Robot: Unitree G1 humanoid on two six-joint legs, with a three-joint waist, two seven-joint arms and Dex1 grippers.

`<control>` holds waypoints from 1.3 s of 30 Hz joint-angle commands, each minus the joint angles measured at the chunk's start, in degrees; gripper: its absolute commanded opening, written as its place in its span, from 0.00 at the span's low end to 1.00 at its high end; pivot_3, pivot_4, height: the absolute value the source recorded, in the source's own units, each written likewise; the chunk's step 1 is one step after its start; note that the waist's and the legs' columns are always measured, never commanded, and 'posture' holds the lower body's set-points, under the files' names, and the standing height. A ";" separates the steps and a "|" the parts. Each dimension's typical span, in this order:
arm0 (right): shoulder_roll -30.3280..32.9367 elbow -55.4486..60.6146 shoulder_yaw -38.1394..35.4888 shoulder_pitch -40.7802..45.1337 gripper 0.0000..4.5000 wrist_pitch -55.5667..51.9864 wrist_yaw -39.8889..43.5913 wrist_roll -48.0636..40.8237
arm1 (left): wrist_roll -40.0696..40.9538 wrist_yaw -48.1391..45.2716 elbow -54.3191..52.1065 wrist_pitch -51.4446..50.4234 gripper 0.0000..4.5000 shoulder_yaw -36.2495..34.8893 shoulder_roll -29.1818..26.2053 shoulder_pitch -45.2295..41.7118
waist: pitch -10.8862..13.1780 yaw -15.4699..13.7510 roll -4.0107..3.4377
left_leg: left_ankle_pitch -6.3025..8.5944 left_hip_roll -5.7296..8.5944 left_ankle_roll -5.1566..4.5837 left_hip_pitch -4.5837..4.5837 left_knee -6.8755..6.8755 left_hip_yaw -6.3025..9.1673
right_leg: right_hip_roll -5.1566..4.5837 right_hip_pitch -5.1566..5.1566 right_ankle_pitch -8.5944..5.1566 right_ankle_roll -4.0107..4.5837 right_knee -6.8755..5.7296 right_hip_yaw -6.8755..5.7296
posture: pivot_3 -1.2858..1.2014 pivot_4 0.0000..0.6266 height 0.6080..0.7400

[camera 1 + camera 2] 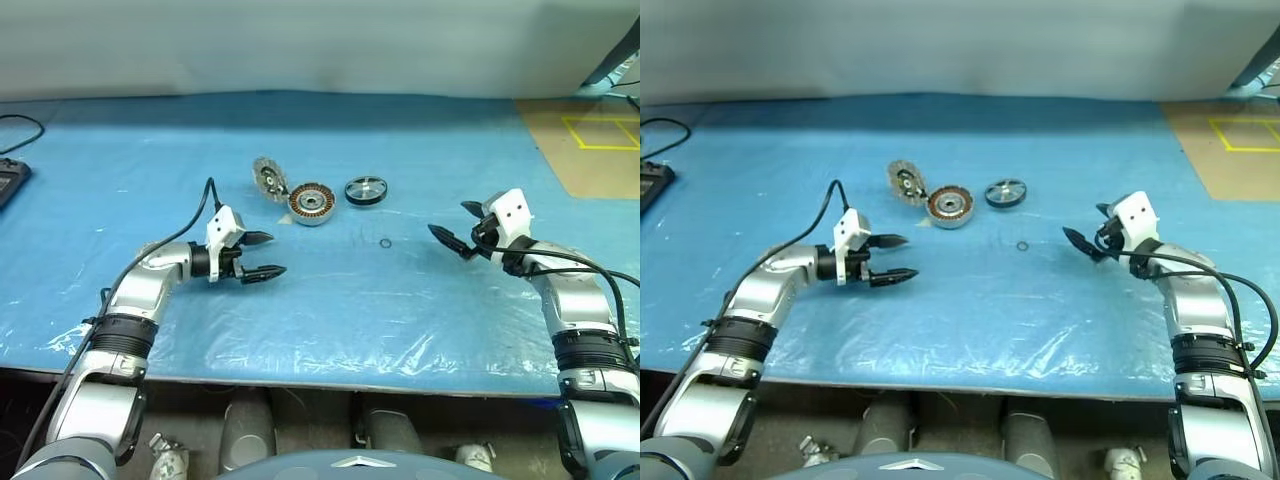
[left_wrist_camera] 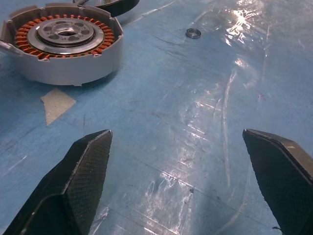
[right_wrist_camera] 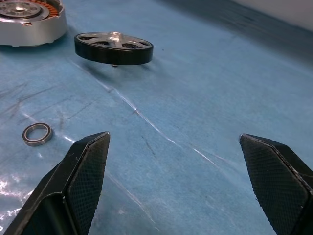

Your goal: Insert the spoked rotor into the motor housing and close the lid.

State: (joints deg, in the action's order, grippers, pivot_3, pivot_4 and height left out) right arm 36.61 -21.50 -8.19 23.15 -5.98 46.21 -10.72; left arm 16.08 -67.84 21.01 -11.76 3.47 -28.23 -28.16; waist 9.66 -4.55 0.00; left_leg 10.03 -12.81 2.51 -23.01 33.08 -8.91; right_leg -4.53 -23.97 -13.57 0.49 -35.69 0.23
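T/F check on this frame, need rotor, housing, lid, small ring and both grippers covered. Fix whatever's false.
1. The spoked rotor already sits inside the motor housing. False: it lies on the table to the housing's right, apart from it.
2. The lid stands open, tilted up at the housing's left edge. True.
3. The left gripper is shut on the rotor. False: its fingers are spread and empty, hovering in front of the housing.
4. The right gripper is open and holds nothing. True.
5. A small ring lies on the blue table cover, nearer the robot than the rotor. True.
6. The housing is turned upside down. False: its copper windings face up.
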 commanded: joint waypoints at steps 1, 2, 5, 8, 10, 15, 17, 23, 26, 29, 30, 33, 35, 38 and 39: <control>0.20 1.69 -0.38 0.24 0.99 0.33 1.67 -1.66 | 2.32 0.50 -2.34 -0.79 1.00 -1.93 0.41 -0.96 | 0.00 -0.04 0.00 | 0.00 0.00 0.00 0.00 0.00 0.00 | 0.00 0.00 0.00 0.00 0.00 0.00 | 0.52 0.24 1.00; 0.22 2.14 -0.35 -0.07 0.99 0.21 2.15 -1.85 | 2.50 0.54 -2.50 -1.04 1.00 -1.92 0.48 -1.12 | 0.00 -0.04 0.00 | 0.00 0.00 0.00 0.00 0.00 0.00 | 0.00 0.00 0.00 0.00 0.00 0.01 | 0.52 0.24 1.00; 0.16 2.47 -0.34 -0.45 0.99 0.25 2.69 -1.92 | 2.61 0.55 -2.40 -1.19 1.00 -1.70 0.52 -1.39 | 0.00 -0.04 0.00 | 0.00 -0.02 0.00 0.00 0.01 0.00 | 0.01 0.00 0.00 0.00 -0.01 0.00 | 0.52 0.24 1.00; 0.09 2.56 -0.39 -0.50 0.99 0.21 3.00 -1.97 | 2.69 0.52 -1.99 -1.00 1.00 -1.70 0.51 -1.75 | 0.00 -0.03 0.00 | -0.01 -0.01 0.00 0.00 0.01 0.00 | 0.01 0.00 0.00 0.00 0.00 0.00 | 0.52 0.24 1.00; 0.13 2.87 -0.40 -0.74 0.99 0.26 3.35 -2.05 | 2.70 0.66 -1.55 -0.76 1.00 -1.83 0.66 -2.07 | 0.00 -0.03 0.00 | -0.01 -0.01 -0.01 0.00 0.01 0.00 | 0.01 0.00 0.00 0.00 0.00 0.00 | 0.52 0.24 1.00; 0.09 3.99 -0.28 -1.75 0.99 -1.22 4.64 -2.66 | 2.80 0.91 -0.86 -0.44 1.00 -1.94 1.36 -2.55 | 0.00 -0.03 0.00 | -0.01 -0.01 -0.01 0.00 0.01 0.00 | 0.00 0.00 0.00 0.00 -0.01 0.00 | 0.52 0.24 1.00; 0.19 4.37 -0.32 -1.90 0.99 -1.66 4.82 -2.66 | 2.75 0.98 -0.77 -0.42 1.00 -1.86 1.63 -2.73 | 0.00 -0.04 0.00 | -0.01 -0.01 -0.01 0.00 0.01 0.00 | 0.01 0.00 0.00 0.00 -0.01 0.00 | 0.52 0.24 1.00; 0.64 5.30 -0.85 -2.71 0.99 -2.28 5.27 -2.70 | 2.51 0.93 -0.15 -0.10 1.00 -1.77 2.15 -3.12 | 0.00 -0.05 0.00 | -0.01 -0.01 -0.01 0.00 0.01 0.00 | 0.00 0.00 0.00 0.00 0.00 -0.01 | 0.52 0.24 1.00; 0.93 5.89 -1.08 -3.18 0.99 -2.59 5.31 -2.75 | 2.48 0.83 0.57 0.73 1.00 -2.15 2.08 -3.34 | 0.00 -0.07 0.00 | -0.01 -0.02 -0.01 0.00 0.01 0.00 | 0.01 0.00 0.00 0.00 0.00 -0.01 | 0.52 0.24 1.00; 0.86 6.66 -0.95 -3.20 0.99 -3.24 5.61 -3.01 | 2.48 1.08 1.34 1.86 1.00 -2.63 2.04 -3.63 | 0.00 -0.07 0.00 | -0.01 -0.01 -0.01 0.00 0.01 0.00 | 0.01 0.00 0.00 0.00 0.00 -0.01 | 0.52 0.24 1.00; 0.84 6.73 -0.63 -3.01 0.99 -3.33 5.94 -2.95 | 2.70 1.28 1.36 2.04 1.00 -2.89 2.18 -3.60 | 0.00 -0.07 0.00 | -0.01 -0.01 -0.01 0.00 0.01 0.00 | 0.01 0.00 0.00 0.00 -0.01 -0.01 | 0.52 0.24 1.00; 0.39 6.49 0.15 -2.23 0.99 -3.31 5.99 -2.52 | 3.46 1.37 0.97 2.25 1.00 -3.56 2.43 -2.97 | 0.00 -0.08 0.00 | -0.01 -0.01 -0.01 0.01 0.01 0.00 | 0.00 0.00 0.00 0.00 -0.01 -0.01 | 0.52 0.24 1.00; 0.39 6.39 0.42 -1.66 0.99 -3.28 6.47 -2.57 | 4.26 1.27 0.07 1.51 1.00 -3.96 2.62 -2.55 | 0.00 -0.07 0.00 | -0.01 -0.01 -0.01 0.01 0.02 0.00 | 0.00 0.00 0.00 0.00 -0.01 -0.01 | 0.52 0.24 1.00; -0.03 8.20 0.78 -2.00 0.99 -3.84 6.75 -3.07 | 5.26 0.31 0.14 0.83 1.00 -4.60 1.59 -1.78 | 0.00 -0.07 0.00 | -0.01 -0.02 -0.01 0.00 0.01 0.00 | 0.01 0.00 0.00 0.00 -0.01 -0.01 | 0.52 0.24 1.00; -0.20 8.29 0.85 -2.14 0.99 -3.78 6.71 -3.08 | 5.20 0.07 0.62 0.94 1.00 -4.59 1.31 -1.67 | 0.00 -0.07 0.00 | -0.01 -0.03 -0.01 0.00 0.01 0.00 | 0.01 0.00 0.00 0.00 -0.01 -0.01 | 0.52 0.24 1.00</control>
State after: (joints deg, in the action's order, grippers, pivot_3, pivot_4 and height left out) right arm 36.44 -15.82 -7.00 20.73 -9.79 52.66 -12.31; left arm 20.16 -67.07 22.42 -11.12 0.36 -25.94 -30.13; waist 9.66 -4.62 0.01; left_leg 10.02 -12.85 2.50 -23.01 33.09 -8.91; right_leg -4.51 -23.97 -13.57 0.49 -35.70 0.22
